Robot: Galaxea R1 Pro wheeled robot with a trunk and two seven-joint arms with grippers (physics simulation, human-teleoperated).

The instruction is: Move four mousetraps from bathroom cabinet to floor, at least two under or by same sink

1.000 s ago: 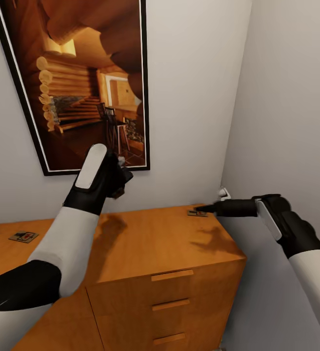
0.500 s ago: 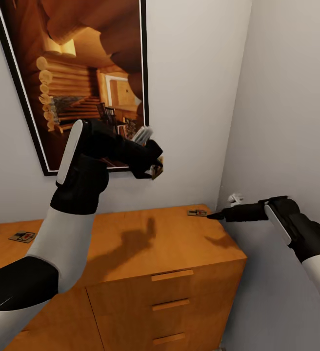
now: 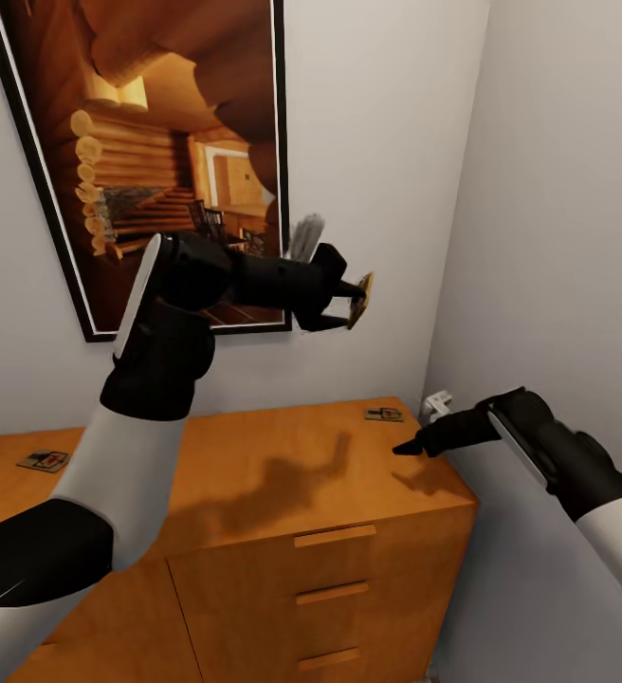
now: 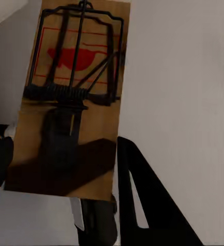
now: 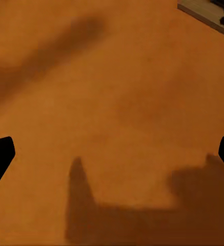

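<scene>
Now | left gripper (image 3: 347,302) clamps mousetrap (image 3: 359,300) by framed picture (image 3: 150,152) | right gripper (image 3: 408,447) apart over cabinet (image 3: 283,474)

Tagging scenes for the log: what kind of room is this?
Likely a corner of a furnished room at home; nothing here marks it as a bathroom. White walls meet behind an orange-brown wooden cabinet with drawer fronts, and a framed log-cabin picture hangs above it.

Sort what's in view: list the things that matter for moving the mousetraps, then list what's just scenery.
Job:
held mousetrap, clamped in the left gripper
mousetrap at the back right of the top
mousetrap at the far left
cabinet
right gripper, open over the cabinet top

Scenery:
framed cabin picture
white walls
</scene>
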